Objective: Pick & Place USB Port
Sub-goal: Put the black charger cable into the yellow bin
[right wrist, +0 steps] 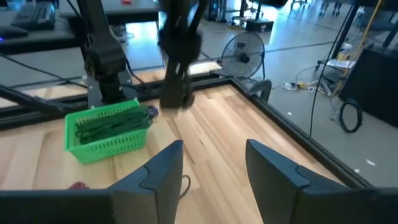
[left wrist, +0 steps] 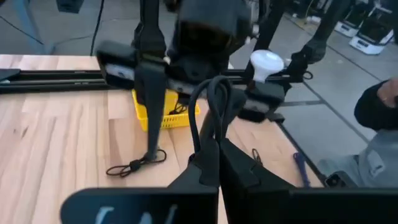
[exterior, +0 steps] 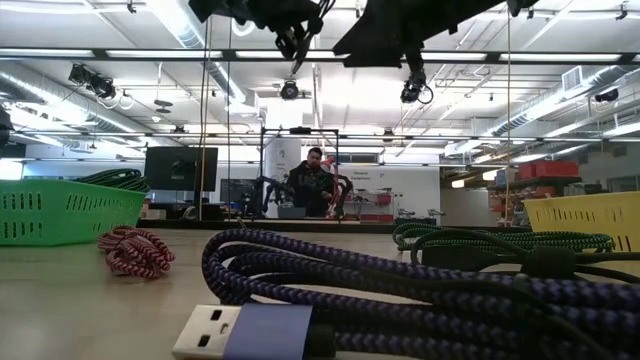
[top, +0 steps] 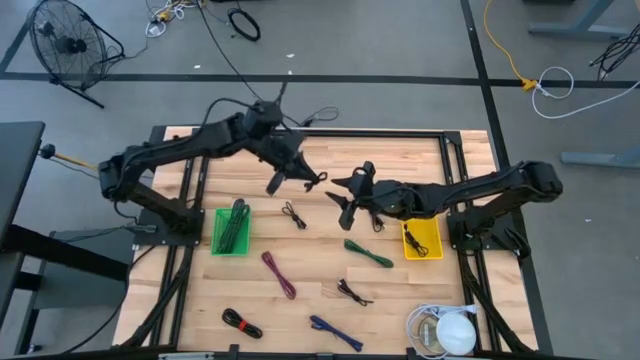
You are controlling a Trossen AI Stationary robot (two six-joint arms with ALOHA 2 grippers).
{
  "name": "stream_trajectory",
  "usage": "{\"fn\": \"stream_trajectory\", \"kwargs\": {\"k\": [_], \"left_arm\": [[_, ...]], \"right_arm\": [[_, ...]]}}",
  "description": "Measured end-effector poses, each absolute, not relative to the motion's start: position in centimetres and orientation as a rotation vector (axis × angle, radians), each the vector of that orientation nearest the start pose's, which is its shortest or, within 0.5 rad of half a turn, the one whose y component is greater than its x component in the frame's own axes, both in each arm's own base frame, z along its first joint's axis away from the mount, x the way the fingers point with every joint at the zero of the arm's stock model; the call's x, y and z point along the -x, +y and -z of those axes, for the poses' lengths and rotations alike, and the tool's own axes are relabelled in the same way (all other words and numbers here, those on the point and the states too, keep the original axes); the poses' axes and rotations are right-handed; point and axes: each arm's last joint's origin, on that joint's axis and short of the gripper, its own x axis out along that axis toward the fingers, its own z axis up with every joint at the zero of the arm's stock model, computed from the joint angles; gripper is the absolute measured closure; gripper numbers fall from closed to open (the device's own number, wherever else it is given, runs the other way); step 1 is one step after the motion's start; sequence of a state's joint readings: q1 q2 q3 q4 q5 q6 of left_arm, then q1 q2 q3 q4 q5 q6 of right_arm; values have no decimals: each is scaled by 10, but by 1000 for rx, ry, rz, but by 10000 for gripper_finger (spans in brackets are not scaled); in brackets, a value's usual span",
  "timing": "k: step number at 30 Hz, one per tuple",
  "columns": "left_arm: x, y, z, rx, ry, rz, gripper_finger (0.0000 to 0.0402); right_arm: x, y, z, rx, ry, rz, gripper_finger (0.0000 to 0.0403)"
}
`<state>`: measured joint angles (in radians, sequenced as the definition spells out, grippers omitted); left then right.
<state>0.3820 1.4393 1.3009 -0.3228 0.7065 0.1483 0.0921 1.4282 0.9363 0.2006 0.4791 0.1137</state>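
My left gripper [top: 288, 170] hovers over the far middle of the table, shut on a bundled black cable [top: 312, 180]. In the left wrist view the cable's loop [left wrist: 211, 102] sticks up past the fingertips. My right gripper [top: 340, 197] is open just to the right of it and faces it; in its own wrist view [right wrist: 214, 155] nothing lies between the fingers. A green basket [top: 232, 228] with dark cables stands at the left, a yellow basket [top: 421, 240] at the right. My left gripper pinches the black cable bundle between its two fingers [left wrist: 205, 168], near the base of the loop [left wrist: 214, 134]. The loop stands out beyond the fingertips. The cable is lifted clear of the table.
Loose cables lie on the wood: black [top: 293, 214], green [top: 368, 252], maroon [top: 279, 273], black [top: 352, 292], blue [top: 335, 332] and black-red [top: 242, 323]. A white object [top: 455, 330] sits at the near right corner. A person [exterior: 315, 185] stands behind the table.
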Motion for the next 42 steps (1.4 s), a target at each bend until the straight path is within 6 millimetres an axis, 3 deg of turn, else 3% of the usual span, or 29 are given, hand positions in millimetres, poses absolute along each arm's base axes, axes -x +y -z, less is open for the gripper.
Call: {"fn": "stream_trajectory", "kwargs": {"k": [10,19,22,26,34,42], "left_arm": [[-321,86,-352,27,281,376,401],[-333,80,-345,18,269,399,401],[-335,78,-343,25,278,398,401],[-338,80,-339,34,284,394,401],[-334,82,-337,13,319,393,374],[-301,95,-340,58,464,327,366]], "right_arm": [[-313,22,-293,-27,160,279,227],[-313,21,-294,24,146,327,232],[-313,21,-294,25,146,327,271],[-312,21,-294,57,156,336,376],[-307,24,-293,37,195,332,388],[-264,38,-306,-59,325,400,388]]}}
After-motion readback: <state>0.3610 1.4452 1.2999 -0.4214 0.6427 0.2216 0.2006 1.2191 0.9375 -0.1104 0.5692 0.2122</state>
